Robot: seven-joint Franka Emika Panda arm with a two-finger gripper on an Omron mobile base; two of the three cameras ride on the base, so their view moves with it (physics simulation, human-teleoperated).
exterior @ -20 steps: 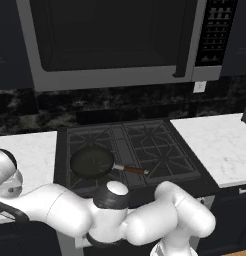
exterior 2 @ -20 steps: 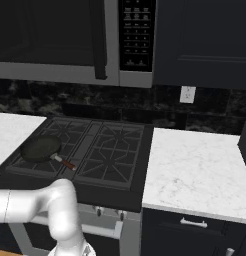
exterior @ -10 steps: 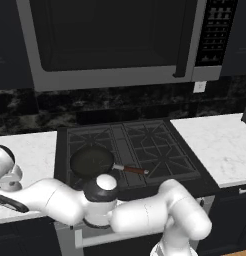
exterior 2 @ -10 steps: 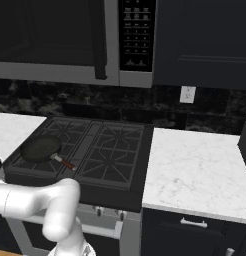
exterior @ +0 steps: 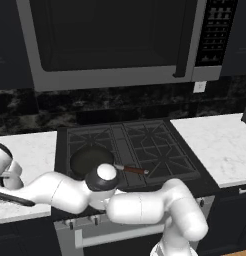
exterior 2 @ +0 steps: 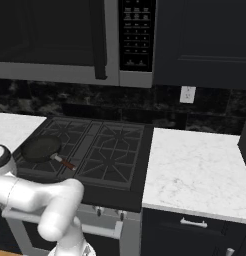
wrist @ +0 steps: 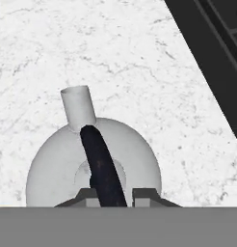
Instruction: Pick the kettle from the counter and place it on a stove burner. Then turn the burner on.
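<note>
The kettle (wrist: 94,164) sits on the white table (wrist: 139,62), just beside the dark cooktop (wrist: 212,53), spout pointing away from the hand (wrist: 110,194). The likely risk: the thin black handle (wrist: 102,166) could slip or pivot between the fingertips (wrist: 89,195) on lifting, so the kettle swings and knocks the cooktop's edge. The hand is closed narrow, its two tips pinching the arched handle from either side.

No legible text or labels
</note>
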